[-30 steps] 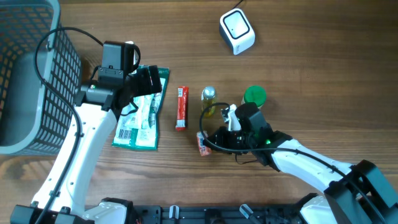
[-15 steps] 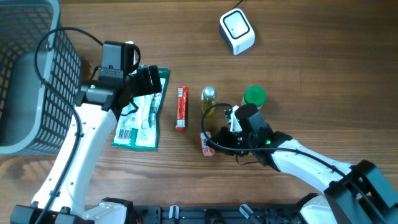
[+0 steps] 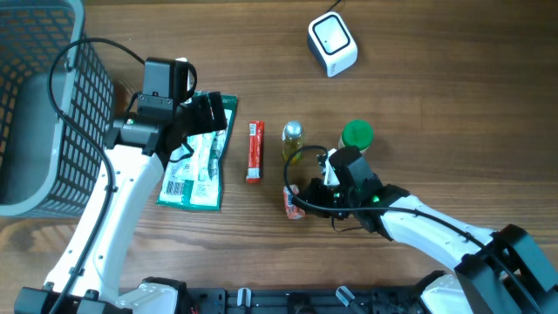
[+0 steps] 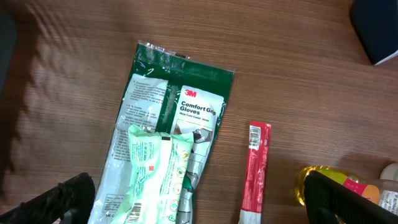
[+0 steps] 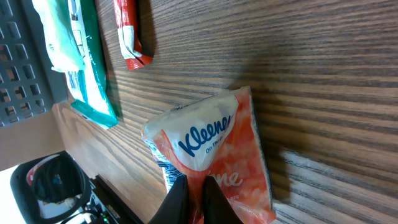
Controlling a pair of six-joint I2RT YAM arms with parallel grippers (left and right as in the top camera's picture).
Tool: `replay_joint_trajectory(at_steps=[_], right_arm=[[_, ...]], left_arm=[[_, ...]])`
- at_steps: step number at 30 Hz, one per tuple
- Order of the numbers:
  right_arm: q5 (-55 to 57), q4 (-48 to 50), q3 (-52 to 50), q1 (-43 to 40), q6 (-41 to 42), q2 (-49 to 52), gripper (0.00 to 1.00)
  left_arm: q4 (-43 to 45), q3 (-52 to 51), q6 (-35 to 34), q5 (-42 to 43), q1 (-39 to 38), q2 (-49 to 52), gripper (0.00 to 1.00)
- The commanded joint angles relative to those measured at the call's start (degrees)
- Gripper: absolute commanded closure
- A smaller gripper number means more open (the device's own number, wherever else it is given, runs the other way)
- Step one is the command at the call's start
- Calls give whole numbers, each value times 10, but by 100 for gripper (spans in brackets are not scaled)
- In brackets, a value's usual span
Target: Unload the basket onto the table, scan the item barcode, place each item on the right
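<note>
Orange-and-white tissue pack [image 5: 214,146] is gripped at its near end by the right gripper [image 5: 194,190], the 2 jaws pinched tight on the wrapper. The pack is located near the centre of the wooden table [image 3: 453,113], just near of the yellow bottle [image 3: 292,135] and right of the red stick packet [image 3: 254,150]. Whether it rests on the wood cannot be told.

For a clean scan, the pack should be lifted level, carried to the white scanner [image 3: 332,44] at the far right, and turned until the coded face is presented flat to it.

Blue Kleenex lettering is seen on a white panel. The film is crinkled, and no barcode is visible on the upper face.

Left gripper [image 4: 202,202] is spread wide and empty over the glove packet [image 4: 180,118].
</note>
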Motion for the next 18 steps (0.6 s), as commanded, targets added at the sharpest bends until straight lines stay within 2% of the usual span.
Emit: replay_joint_trajectory(at_steps=[1,5,18], right_arm=[[47,-5,-2,1,2,4,95],[49,-3,-2,1,0,4,86],[49,-3,-1,0,-16,4,75]], left_arm=[[1,2,1,5,4,1,0],[1,2,1,5,4,1,0],[1,2,1,5,4,1,0]])
